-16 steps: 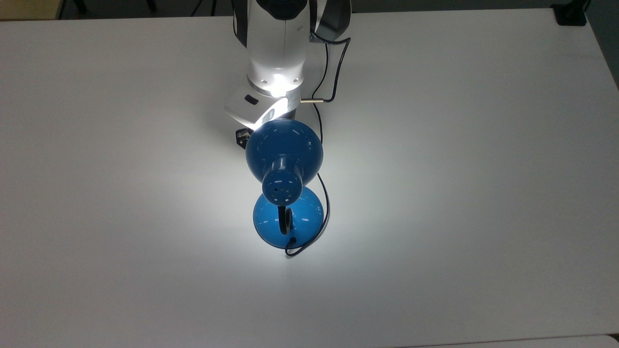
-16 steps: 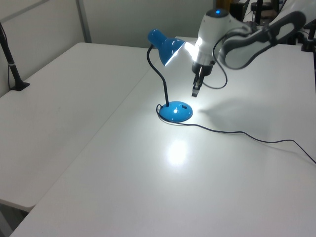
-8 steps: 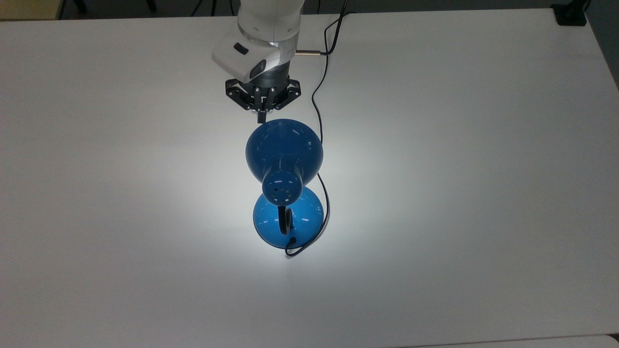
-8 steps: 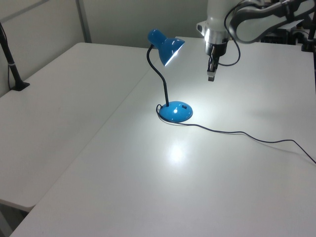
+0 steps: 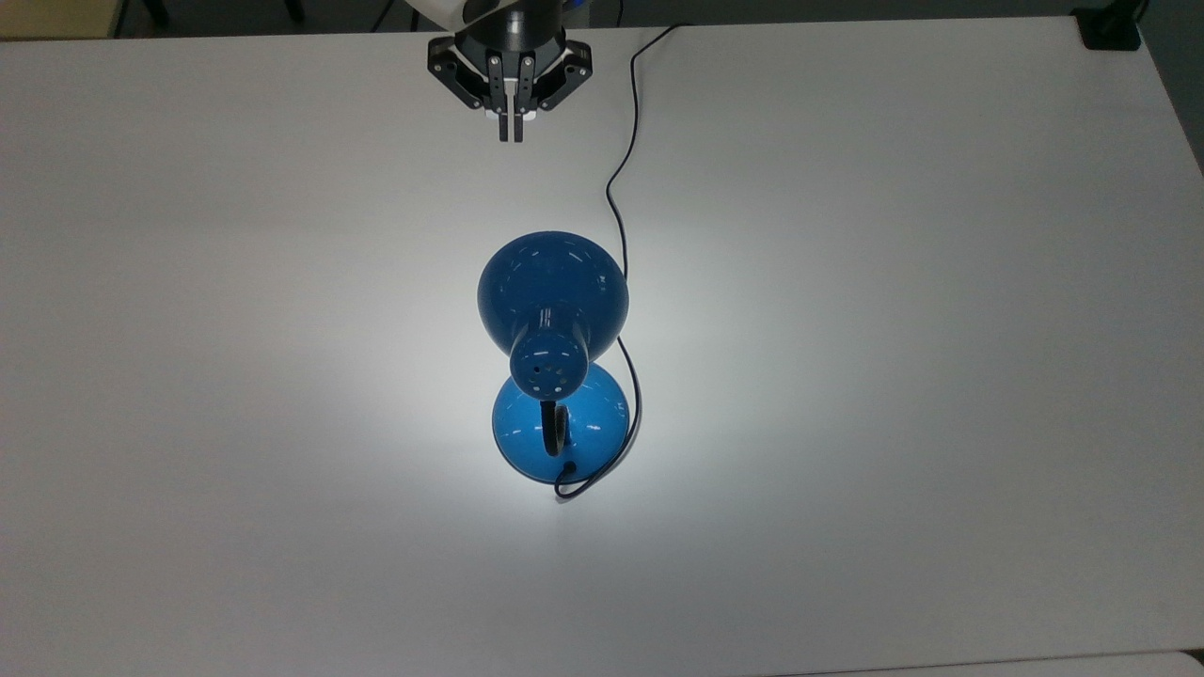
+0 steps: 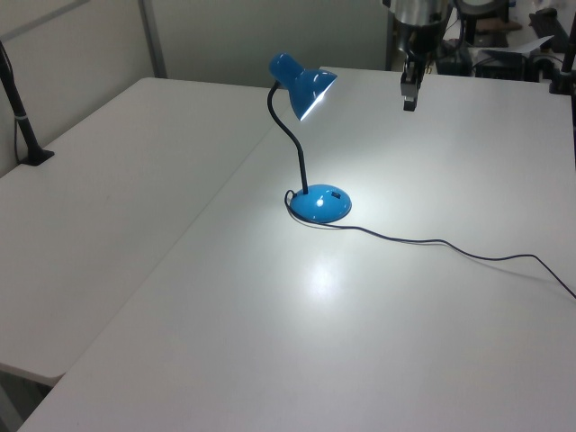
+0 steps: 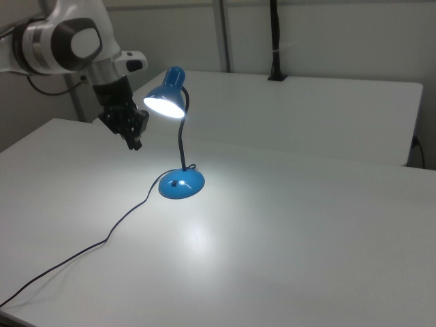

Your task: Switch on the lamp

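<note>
Hanging above the white desk (image 5: 894, 282), the black two-finger tool (image 5: 511, 132) of the white arm points straight down with its fingers (image 6: 409, 97) slightly apart and opening, holding nothing. It sits near the top view's upper edge, well apart from the small glossy blue desk lamp (image 5: 553, 310), which stands lower in the top view, roughly in line below the tool. In the left view the tool (image 6: 409, 103) hangs to the right of the lamp's bell-shaped shade (image 6: 310, 88) and at about its height, with clear space between them; in the right view the tool (image 7: 135, 144) is to the left of the shade and a little lower. The lamp is lit: its shade glows from inside and a bright patch lies on the desk in front of the round blue base (image 7: 181, 184). A black gooseneck (image 6: 292, 144) curves up from the base to the shade, whose perforated cap (image 5: 549, 362) faces the top view's camera. A thin black cord (image 5: 616, 197) loops around the base and runs across the desk, passing to the right of the tool in the top view.
</note>
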`<state>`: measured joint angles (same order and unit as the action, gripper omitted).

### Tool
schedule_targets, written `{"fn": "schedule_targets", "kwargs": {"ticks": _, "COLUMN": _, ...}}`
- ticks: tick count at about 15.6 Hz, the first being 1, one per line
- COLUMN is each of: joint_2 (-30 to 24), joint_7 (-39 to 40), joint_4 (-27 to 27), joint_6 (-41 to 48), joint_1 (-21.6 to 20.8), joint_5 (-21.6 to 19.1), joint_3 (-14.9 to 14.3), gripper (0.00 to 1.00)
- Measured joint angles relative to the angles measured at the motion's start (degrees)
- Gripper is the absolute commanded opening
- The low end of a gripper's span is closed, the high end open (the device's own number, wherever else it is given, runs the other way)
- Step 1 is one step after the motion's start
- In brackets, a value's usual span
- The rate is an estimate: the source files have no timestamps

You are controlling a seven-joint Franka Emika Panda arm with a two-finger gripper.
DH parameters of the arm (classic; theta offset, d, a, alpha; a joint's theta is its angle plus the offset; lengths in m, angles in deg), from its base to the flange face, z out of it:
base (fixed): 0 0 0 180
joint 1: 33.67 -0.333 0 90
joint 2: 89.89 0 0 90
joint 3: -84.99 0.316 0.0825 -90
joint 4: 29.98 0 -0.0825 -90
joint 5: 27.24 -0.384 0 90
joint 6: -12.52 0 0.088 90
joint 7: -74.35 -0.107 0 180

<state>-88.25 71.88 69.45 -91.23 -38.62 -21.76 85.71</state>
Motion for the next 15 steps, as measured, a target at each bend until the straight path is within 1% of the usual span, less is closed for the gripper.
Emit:
{"fn": "schedule_targets", "kwargs": {"ticks": 1, "joint_2": -0.06, "joint_7": -0.05, "joint_4": -0.99, "joint_6": 1.30, "joint_1": 0.01, "joint_5": 0.00, "joint_3": 0.00, "gripper": 0.72}}
{"fn": "schedule_targets", "kwargs": {"ticks": 2, "joint_2": -0.05, "joint_7": -0.08, "joint_4": -1.87, "joint_6": 2.59, "joint_1": 0.02, "joint_5": 0.00, "joint_3": 0.00, "gripper": 0.76}}
{"fn": "schedule_targets", "kwargs": {"ticks": 3, "joint_2": -0.05, "joint_7": -0.09, "joint_4": -2.70, "joint_6": 3.94, "joint_1": 0.04, "joint_5": 0.00, "joint_3": 0.00, "gripper": 0.90}}
{"fn": "schedule_targets", "kwargs": {"ticks": 4, "joint_2": -0.05, "joint_7": -0.10, "joint_4": -3.39, "joint_6": 5.22, "joint_1": 0.06, "joint_5": 0.00, "joint_3": -0.01, "gripper": 1.00}}
{"fn": "schedule_targets", "kwargs": {"ticks": 8, "joint_2": -0.06, "joint_7": -0.12, "joint_4": -4.93, "joint_6": 8.41, "joint_1": 0.13, "joint_5": 0.00, "joint_3": -0.21, "gripper": 1.00}}
{"fn": "schedule_targets", "kwargs": {"ticks": 15, "joint_2": -0.11, "joint_7": -0.12, "joint_4": -6.31, "joint_6": 9.10, "joint_1": 0.35, "joint_5": 0.00, "joint_3": -0.89, "gripper": 1.00}}
